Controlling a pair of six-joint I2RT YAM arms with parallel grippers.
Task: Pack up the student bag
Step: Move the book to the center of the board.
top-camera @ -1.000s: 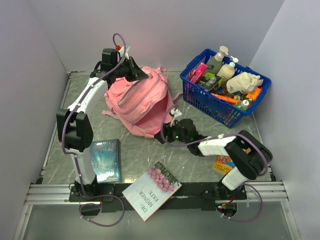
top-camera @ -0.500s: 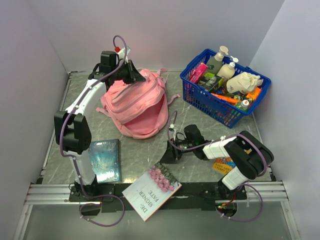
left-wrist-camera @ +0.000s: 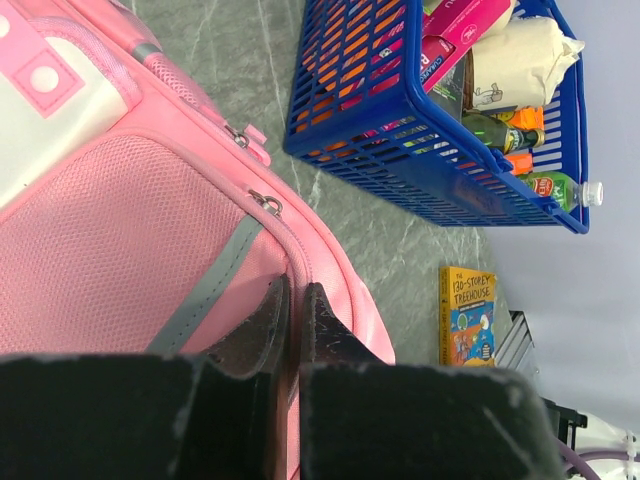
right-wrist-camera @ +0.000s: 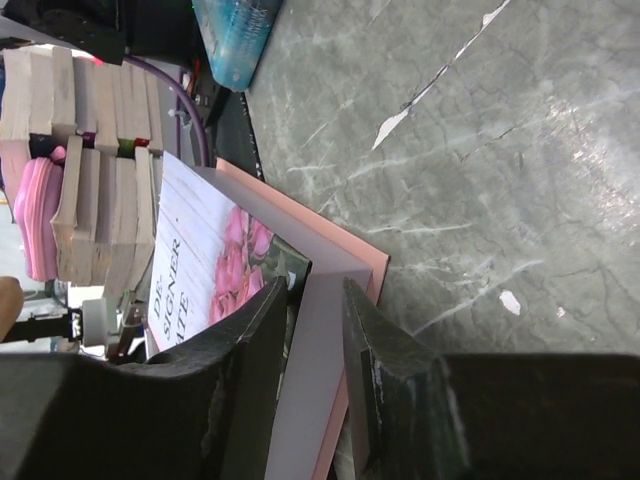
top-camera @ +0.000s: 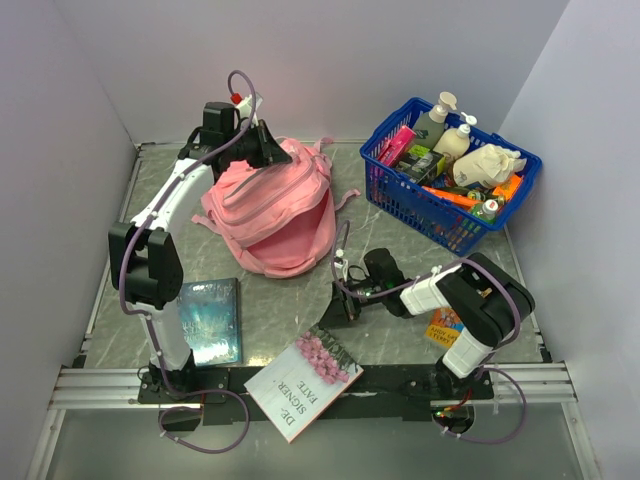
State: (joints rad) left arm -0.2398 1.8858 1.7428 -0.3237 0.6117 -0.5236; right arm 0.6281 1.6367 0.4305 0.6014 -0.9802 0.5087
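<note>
A: Step in hand, as judged: right gripper point(right-wrist-camera: 315, 295) takes the book point(right-wrist-camera: 210, 260) by its corner while the left gripper point(left-wrist-camera: 293, 290) holds the student bag point(top-camera: 275, 205) open.

B: Jaw states?

A: Left is clenched on the bag's pink rim fabric. The rim sits between the jaws and the bag's body spreads out below them. Right jaws straddle the book's corner, its cover between them. Pinched or not: cannot tell.

B: How to do it well?

A: Bite deeper past the corner. Clamp all the pages, not the cover alone. Lift level.

B: Bag relative to the right jaws?

A: Well apart, off to their side, its mouth seemingly facing their way.
</note>
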